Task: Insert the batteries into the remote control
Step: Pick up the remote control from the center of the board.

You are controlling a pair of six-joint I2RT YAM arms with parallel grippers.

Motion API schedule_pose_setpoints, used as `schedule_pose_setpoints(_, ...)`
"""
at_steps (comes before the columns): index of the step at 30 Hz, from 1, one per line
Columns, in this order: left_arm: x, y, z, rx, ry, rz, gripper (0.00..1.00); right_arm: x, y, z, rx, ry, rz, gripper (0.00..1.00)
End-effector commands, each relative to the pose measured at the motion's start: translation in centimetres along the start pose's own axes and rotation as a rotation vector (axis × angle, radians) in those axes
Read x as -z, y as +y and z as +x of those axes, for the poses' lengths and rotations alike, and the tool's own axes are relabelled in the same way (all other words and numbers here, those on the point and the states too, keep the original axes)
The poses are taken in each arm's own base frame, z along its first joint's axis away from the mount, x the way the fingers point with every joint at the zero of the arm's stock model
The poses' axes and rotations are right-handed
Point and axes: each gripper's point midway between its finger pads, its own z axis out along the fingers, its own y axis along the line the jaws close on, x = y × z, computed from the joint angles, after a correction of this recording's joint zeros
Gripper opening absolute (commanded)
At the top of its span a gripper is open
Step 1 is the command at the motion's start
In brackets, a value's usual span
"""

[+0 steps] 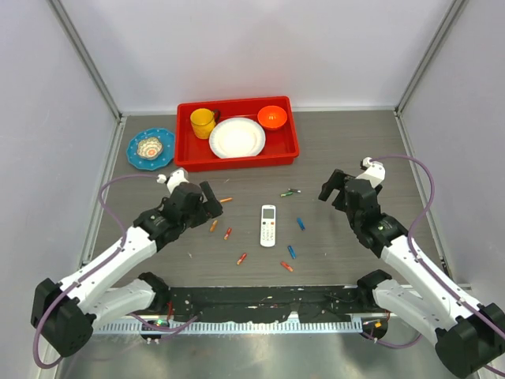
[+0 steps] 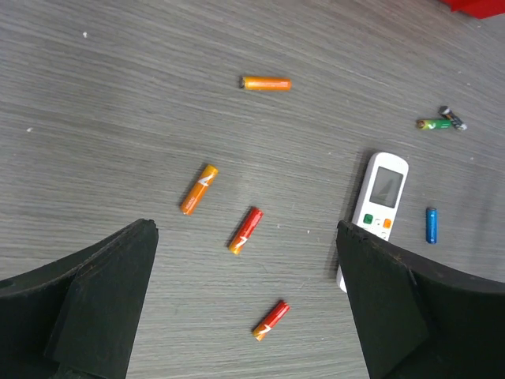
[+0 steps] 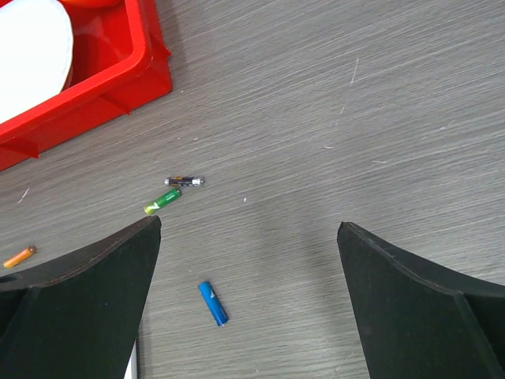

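The white remote control (image 1: 268, 224) lies face up in the middle of the table, with its display and buttons showing in the left wrist view (image 2: 379, 207). Several batteries lie loose around it: orange-red ones (image 2: 245, 230) (image 2: 271, 320) (image 2: 199, 189) to its left, blue ones (image 1: 301, 223) (image 3: 213, 303) to its right, and a green one (image 3: 162, 200) beside a dark one (image 3: 185, 181) behind it. My left gripper (image 1: 207, 201) (image 2: 246, 237) hovers open over the orange-red batteries. Empty and open, my right gripper (image 1: 331, 188) (image 3: 248, 225) hangs right of the remote.
A red tray (image 1: 245, 162) at the back holds a yellow cup (image 1: 203, 122), a white plate (image 1: 237, 137) and an orange bowl (image 1: 272, 117). A blue patterned dish (image 1: 151, 148) sits left of it. Grey walls close in both sides.
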Motion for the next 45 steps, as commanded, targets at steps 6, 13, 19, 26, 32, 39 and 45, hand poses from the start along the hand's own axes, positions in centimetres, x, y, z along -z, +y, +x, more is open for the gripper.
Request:
schedule_pose_setpoints(6,0.7,-2.5,-1.0,-0.092,-0.017,0.123,1.00,0.1,0.9,-0.1,-0.021,0.007,-0.037,1.00)
schedule_pose_setpoints(13,0.0,-2.4,-0.1,-0.175,0.017,0.084,1.00,0.5,1.4,-0.8,-0.020,0.009,-0.048,1.00)
schedule_pose_setpoints(19,-0.6,-8.5,2.7,-0.378,0.034,0.071,1.00,1.3,2.4,-1.7,-0.009,0.037,-0.061,1.00)
schedule_pose_setpoints(26,-4.5,-13.2,5.7,-0.456,0.108,0.010,1.00,2.6,2.3,-1.3,0.026,0.108,-0.052,0.99)
schedule_pose_setpoints(32,-6.8,-14.5,7.6,-0.483,0.167,0.001,1.00,3.4,2.4,-0.9,0.024,0.127,-0.085,1.00)
schedule_pose_setpoints(39,-8.5,-15.6,9.5,-0.491,0.198,-0.004,1.00,3.2,2.4,0.0,0.027,0.147,-0.089,1.00)
schedule_pose_setpoints(45,-10.2,-14.7,11.1,-0.452,0.208,-0.055,0.99,3.1,2.5,0.1,0.026,0.153,-0.092,1.00)
